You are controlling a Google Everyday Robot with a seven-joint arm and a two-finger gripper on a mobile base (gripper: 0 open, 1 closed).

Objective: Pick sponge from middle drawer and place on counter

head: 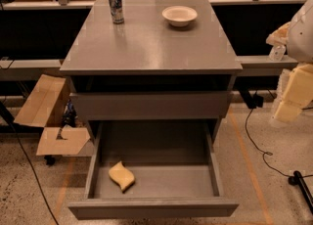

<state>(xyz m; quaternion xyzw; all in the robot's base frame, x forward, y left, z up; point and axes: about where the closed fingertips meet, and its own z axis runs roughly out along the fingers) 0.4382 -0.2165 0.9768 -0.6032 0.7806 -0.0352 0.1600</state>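
The gripper is hanging at the 3 o'clock edge of the view, pointing down toward 7 o'clock. The arm is sitting above it at 2 o'clock, partly cropped.

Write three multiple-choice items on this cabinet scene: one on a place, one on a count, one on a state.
1. Where does the sponge lie?
A. on the counter
B. at the front left of the middle drawer
C. in the gripper

2. How many things stand on the counter?
A. none
B. two
C. four

3. What state is the middle drawer in?
A. pulled out
B. pushed shut
C. lifted out onto the floor

Answers:
1 B: the sponge rests on the drawer floor near its front left corner, while the gripper hangs at the right edge of the view, apart from it.
2 B: only a can and a white bowl stand there.
3 A: the tray juts forward with its inside in plain sight.
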